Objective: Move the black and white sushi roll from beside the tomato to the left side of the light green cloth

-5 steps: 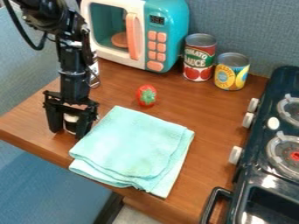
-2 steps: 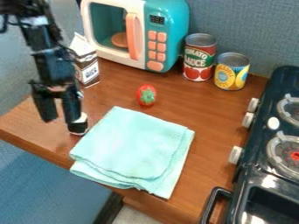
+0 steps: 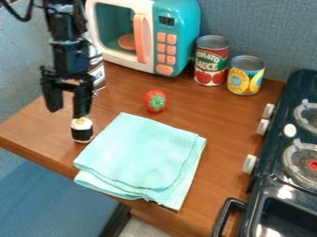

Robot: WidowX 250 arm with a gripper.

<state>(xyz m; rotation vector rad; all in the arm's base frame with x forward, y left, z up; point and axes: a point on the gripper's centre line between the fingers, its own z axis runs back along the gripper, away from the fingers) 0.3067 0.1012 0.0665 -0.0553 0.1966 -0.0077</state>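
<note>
The gripper (image 3: 68,111) hangs over the left part of the wooden counter, open, with nothing between its fingers. Just below its right finger, a small sushi roll (image 3: 82,131) with a white top and black band stands upright on the counter. Beside the roll lies a folded mint-green cloth (image 3: 143,159). A toy strawberry (image 3: 155,101), red with green leaves, rests behind the cloth. Partly hidden behind the arm stands a brown and white carton (image 3: 97,74).
A teal toy microwave (image 3: 176,41) stands at the back, with a tomato sauce can (image 3: 211,62) and a yellow can (image 3: 245,76) to its right. A dark toy stove (image 3: 283,152) borders the right side. The wooden counter's (image 3: 37,155) edge runs along the lower left.
The gripper was around the roll and is now raised above it, with the roll outside its fingers. The roll is now more exposed; cloth and strawberry have kept their places.
</note>
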